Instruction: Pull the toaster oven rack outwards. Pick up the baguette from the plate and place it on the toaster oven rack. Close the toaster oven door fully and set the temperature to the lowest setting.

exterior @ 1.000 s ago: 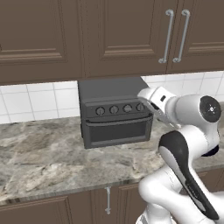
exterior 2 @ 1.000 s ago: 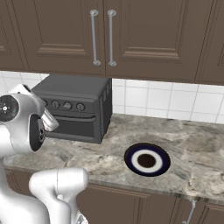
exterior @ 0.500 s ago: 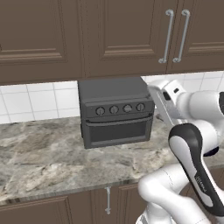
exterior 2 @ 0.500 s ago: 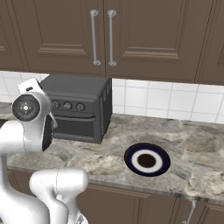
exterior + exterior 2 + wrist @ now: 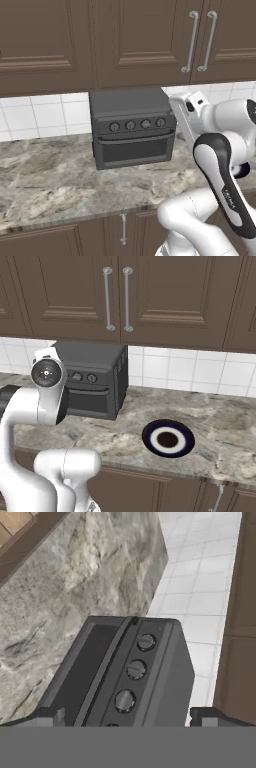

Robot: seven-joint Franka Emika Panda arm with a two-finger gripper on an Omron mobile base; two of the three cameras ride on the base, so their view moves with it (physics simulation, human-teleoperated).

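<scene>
The dark grey toaster oven (image 5: pixel 131 134) (image 5: pixel 94 383) stands on the counter against the tiled wall. Its door (image 5: pixel 133 151) is shut, so the rack is hidden behind it. A row of small round knobs (image 5: pixel 137 124) runs above the door. My gripper (image 5: pixel 129 718) is open and empty, its tips wide apart, looking across the oven's front (image 5: pixel 125 672) from the right side. The white hand (image 5: pixel 187 114) hovers just right of the oven's upper right corner. The round dark blue plate (image 5: pixel 168 438) lies on the counter right of the oven. The baguette is out of view.
Brown wall cabinets with long metal handles (image 5: pixel 199 42) hang close above the oven. The marble counter (image 5: pixel 45 180) stretches left of the oven, with lower cabinet doors (image 5: pixel 65 240) beneath its front edge. My own white arm (image 5: pixel 47 401) stands to the right of the oven.
The arm has swung its elbow and forearm around, while the hand stays near the oven's upper right corner. The jaws are as wide as before. The oven and the plate have not moved.
</scene>
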